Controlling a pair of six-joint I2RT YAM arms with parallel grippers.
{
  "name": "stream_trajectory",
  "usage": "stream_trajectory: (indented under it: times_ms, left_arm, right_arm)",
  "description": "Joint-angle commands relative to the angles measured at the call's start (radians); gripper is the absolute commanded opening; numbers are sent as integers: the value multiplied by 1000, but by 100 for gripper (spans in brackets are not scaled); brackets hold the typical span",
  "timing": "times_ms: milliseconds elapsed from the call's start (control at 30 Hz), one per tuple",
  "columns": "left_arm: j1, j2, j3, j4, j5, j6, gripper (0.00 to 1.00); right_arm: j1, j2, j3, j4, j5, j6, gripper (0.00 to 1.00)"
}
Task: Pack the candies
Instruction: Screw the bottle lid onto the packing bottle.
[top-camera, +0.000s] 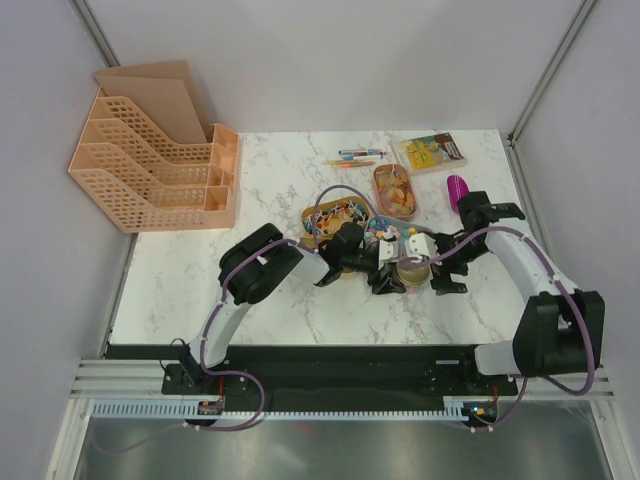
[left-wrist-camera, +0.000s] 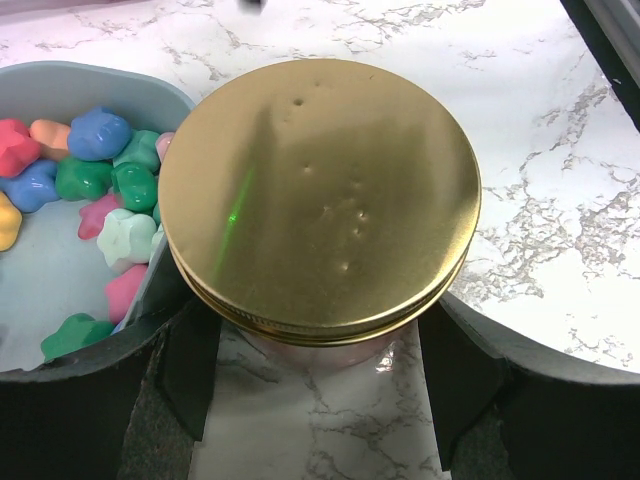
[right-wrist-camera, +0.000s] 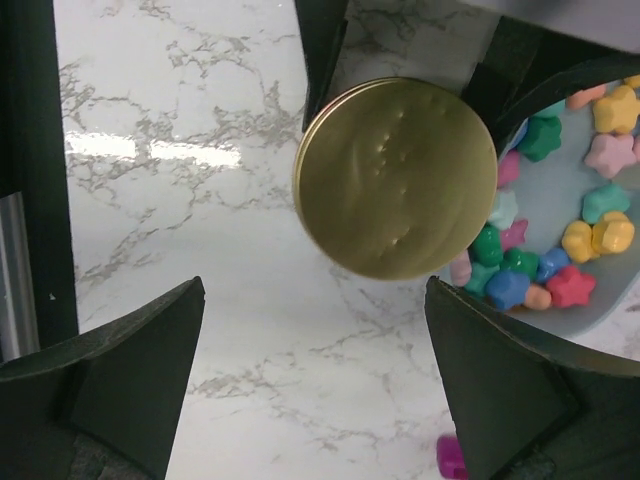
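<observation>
Gold metal lid (left-wrist-camera: 320, 195) seated on glass jar (left-wrist-camera: 322, 352); jar on marble tabletop (left-wrist-camera: 540, 230), just beside grey dish (left-wrist-camera: 130, 78) of pastel star candies (left-wrist-camera: 100, 165). Left gripper (left-wrist-camera: 320, 385): jaws closed on jar sides below lid. Right gripper (right-wrist-camera: 315, 375): jaws spread wide, empty, clear of lid. Step, by judgement: closing the jar. Next move: right jaws centred round lid rim, then a twist. Jar contents hidden under lid; thread tightness not discernible; pink piece (right-wrist-camera: 450, 458) cut off at frame edge.
</observation>
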Motion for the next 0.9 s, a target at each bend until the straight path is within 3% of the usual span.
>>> stream_trajectory:
  times_ms: [0, 333, 867]
  left_arm:
    - [25, 193, -102, -627, -234, -118, 2]
    - [26, 193, -102, -627, -239, -117, 2]
    - [25, 200, -93, -636, -240, -114, 2]
  right_arm:
    - [-2, 83, 60, 34, -107, -92, 98]
    - [41, 276, 200, -26, -126, -203, 98]
    - [119, 359, 213, -110, -75, -253, 98]
